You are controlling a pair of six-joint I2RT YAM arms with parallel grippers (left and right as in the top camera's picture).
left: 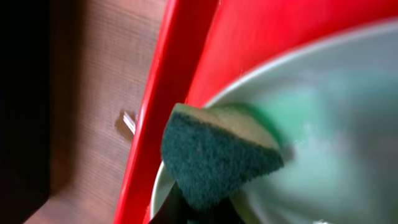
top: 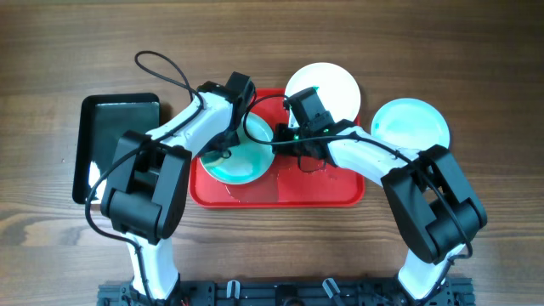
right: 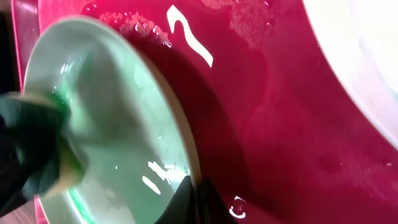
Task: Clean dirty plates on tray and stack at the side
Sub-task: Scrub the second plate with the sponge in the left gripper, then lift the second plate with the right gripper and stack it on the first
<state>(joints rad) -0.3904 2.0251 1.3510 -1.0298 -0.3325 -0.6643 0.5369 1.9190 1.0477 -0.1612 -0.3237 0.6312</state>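
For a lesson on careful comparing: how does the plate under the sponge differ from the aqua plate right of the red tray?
The scrubbed plate lies in the red tray; the aqua plate lies on the table beside it. The scrubbed plate carries a wet teal smear; the aqua plate looks clean. The sponge and the right claw touch the scrubbed plate; nothing touches the aqua plate. Both are round.

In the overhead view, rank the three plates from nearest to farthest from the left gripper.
1. Smeared plate, on the red tray, touched by the sponge in the left gripper.
2. White plate, at the tray's far right corner.
3. Aqua plate, on the table right of the tray.
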